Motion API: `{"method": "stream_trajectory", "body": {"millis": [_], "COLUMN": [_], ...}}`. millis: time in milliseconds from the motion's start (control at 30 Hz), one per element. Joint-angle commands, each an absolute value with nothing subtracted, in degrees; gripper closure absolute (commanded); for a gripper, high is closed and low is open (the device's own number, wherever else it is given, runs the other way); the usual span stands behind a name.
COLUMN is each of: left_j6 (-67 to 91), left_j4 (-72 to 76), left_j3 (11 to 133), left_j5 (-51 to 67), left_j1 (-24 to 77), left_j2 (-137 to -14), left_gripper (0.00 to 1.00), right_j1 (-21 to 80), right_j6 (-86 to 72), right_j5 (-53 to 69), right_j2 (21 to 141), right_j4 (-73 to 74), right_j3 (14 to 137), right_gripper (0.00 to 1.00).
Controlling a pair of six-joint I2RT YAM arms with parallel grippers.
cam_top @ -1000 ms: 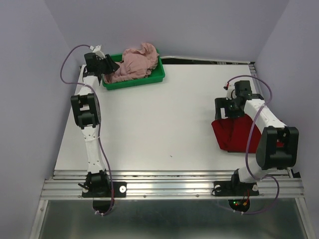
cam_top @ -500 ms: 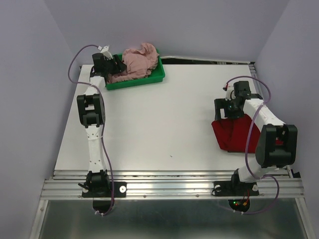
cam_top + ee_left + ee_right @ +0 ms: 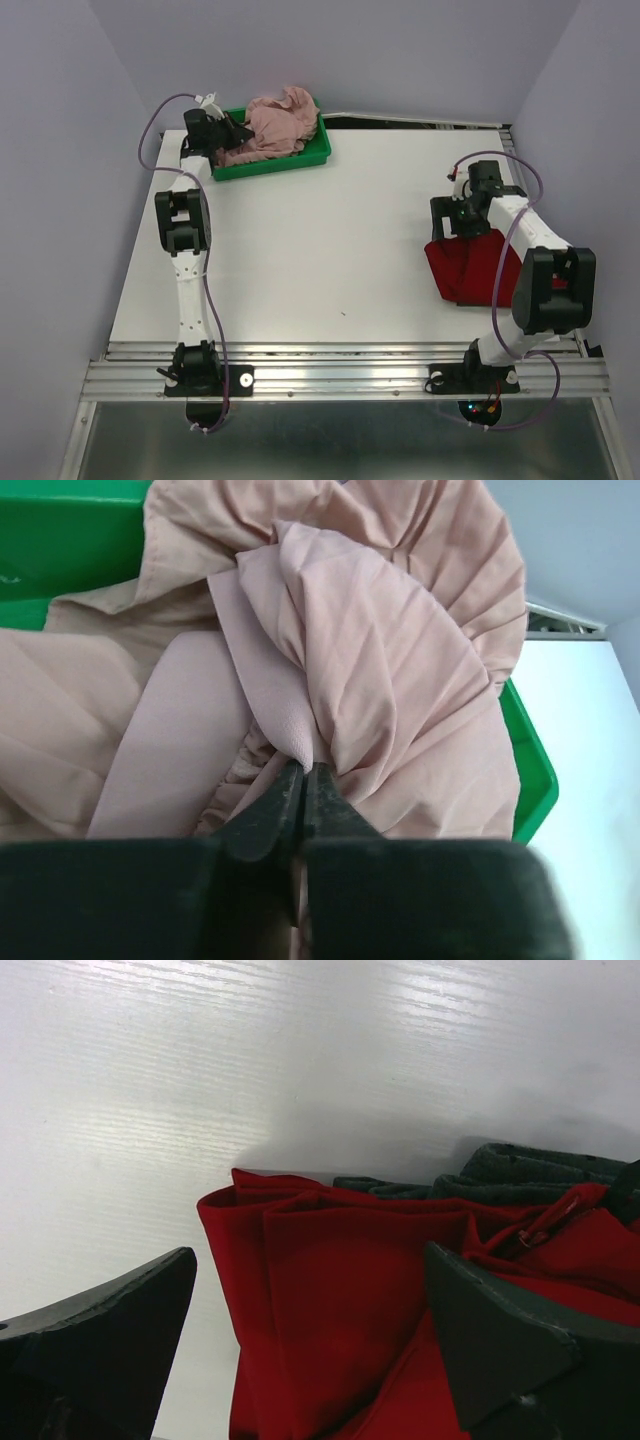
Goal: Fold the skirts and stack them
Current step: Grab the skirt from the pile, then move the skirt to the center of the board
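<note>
The dusty pink skirt (image 3: 280, 125) lies bunched in the green tray (image 3: 300, 158) at the back left of the table. My left gripper (image 3: 232, 135) reaches into the tray's left end. In the left wrist view it (image 3: 303, 770) is shut, pinching a fold of the pink skirt (image 3: 400, 660) between its tips. The dark red skirt (image 3: 465, 270) lies folded on the table at the right. My right gripper (image 3: 462, 215) hovers over its far edge. In the right wrist view it (image 3: 308, 1258) stands wide open, its fingers either side of the red skirt's (image 3: 350, 1300) folded corner, holding nothing.
A dark grey knit band (image 3: 520, 1165) shows along the red skirt's far edge. Lavender walls close in the table on both sides and at the back. A metal rail (image 3: 340, 365) carrying both arm bases runs along the near edge.
My left gripper moved right, deeper into the tray, and closed on a fold of the pink skirt. The right arm has barely shifted and stays open.
</note>
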State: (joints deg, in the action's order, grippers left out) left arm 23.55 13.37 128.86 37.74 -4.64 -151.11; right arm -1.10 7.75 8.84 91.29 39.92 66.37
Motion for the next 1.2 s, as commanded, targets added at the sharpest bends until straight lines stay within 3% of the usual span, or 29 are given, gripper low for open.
{"method": "stream_trajectory", "body": {"millis": [0, 667, 967, 1167], "left_j6": [28.74, 17.16, -6.94, -8.71], "left_j4": [20.39, 2.39, -10.02, -9.93], "left_j3": [127.44, 134.22, 113.06, 83.99], "left_j5": [42.45, 42.63, 29.11, 15.84], "left_j1": [-5.89, -4.22, 8.25, 22.30], "left_j2": [-143.11, -112.96, -89.84, -80.95], "left_gripper": [1.00, 1.00, 1.00, 1.00], "right_j1": [-1.49, -1.49, -1.49, -1.49], "right_j6": [8.00, 5.80, 6.33, 8.26], "right_j5": [8.61, 15.99, 22.85, 26.45], "right_j2": [91.15, 84.20, 82.27, 81.30], "right_j4": [40.43, 38.58, 39.29, 41.04], "right_j3": [70.31, 72.33, 73.39, 73.13], "right_gripper": [0.00, 0.00, 0.00, 0.00]}}
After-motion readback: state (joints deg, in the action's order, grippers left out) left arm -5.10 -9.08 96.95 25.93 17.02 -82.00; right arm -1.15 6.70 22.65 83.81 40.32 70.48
